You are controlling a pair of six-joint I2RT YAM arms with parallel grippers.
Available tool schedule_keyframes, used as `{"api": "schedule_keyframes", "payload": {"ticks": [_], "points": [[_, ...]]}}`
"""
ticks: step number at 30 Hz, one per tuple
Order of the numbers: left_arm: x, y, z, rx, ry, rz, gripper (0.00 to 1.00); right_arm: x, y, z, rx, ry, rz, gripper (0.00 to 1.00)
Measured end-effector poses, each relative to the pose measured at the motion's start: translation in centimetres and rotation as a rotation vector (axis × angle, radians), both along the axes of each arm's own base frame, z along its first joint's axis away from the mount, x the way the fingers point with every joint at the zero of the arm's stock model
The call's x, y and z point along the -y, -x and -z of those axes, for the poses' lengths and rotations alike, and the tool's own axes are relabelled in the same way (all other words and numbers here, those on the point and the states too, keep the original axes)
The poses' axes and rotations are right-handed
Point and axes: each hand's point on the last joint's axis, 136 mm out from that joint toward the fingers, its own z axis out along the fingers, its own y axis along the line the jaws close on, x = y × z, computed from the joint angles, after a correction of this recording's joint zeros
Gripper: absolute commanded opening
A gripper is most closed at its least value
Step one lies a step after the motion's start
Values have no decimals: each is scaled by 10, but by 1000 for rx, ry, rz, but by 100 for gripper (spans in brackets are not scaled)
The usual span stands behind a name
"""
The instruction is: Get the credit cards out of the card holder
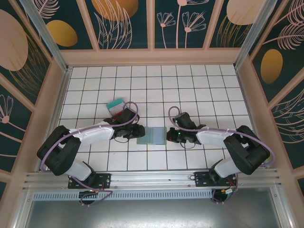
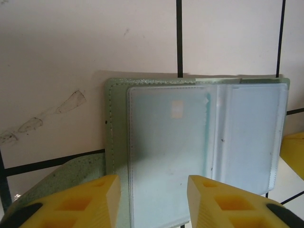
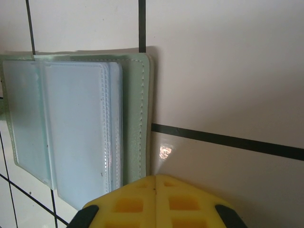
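At the near edge of the table [image 1: 213, 95], the left arm [image 1: 90, 135] and right arm [image 1: 213, 137] reach in toward the middle, wrists low. Between them lies the card holder [image 1: 151, 135], open flat, clear pockets up.

Left gripper [image 2: 152, 202] is at the holder's left side. Fingers are partly open with nothing gripped, and the pocket page runs in between them. Right gripper [image 3: 154, 202] is at the right side. Fingers are pressed together, nothing visible between them, tips at the holder's green border. Touching it or just off it, can't tell.

Farther out, behind the left wrist, a teal card [image 1: 114, 102] and a red card [image 1: 118, 110] lie overlapped on the table, well apart from the holder. So two are out.

The left wrist view shows a pale card [image 2: 171, 152] with a small light patch behind the frosted pocket. I read that as the last one, not yet pulled.

Step in hand: getting that third card out. My guess at the next move:
- Right pins the cover.
- Left closes on the card's exposed edge only, not the pocket film.
- Left draws the card out along the slot.

The film looks thin and floppy, so grabbing both would likely drag the whole holder.
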Motion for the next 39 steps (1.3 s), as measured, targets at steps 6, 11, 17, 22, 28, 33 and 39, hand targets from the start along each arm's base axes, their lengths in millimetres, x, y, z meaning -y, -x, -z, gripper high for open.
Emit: {"api": "schedule_keyframes", "payload": {"ticks": [6, 11, 17, 22, 28, 33, 39], "points": [[4, 4, 2, -9, 2, 17, 42, 0, 0, 0, -1, -1, 2, 0], [4, 7, 8, -27, -5, 23, 42, 0, 0, 0, -1, -1, 2, 0], [6, 8, 14, -36, -15, 29, 42, 0, 0, 0, -2, 0, 2, 0], [8, 9, 13, -32, -11, 34, 42, 0, 0, 0, -3, 0, 3, 0], [13, 11, 12, -37, 13, 50, 43, 0, 0, 1, -5, 0, 4, 0], [28, 17, 8, -46, 67, 95, 44, -1, -1, 1, -6, -1, 5, 0], [31, 19, 9, -57, 78, 108, 50, -1, -1, 1, -6, -1, 4, 0]]}}
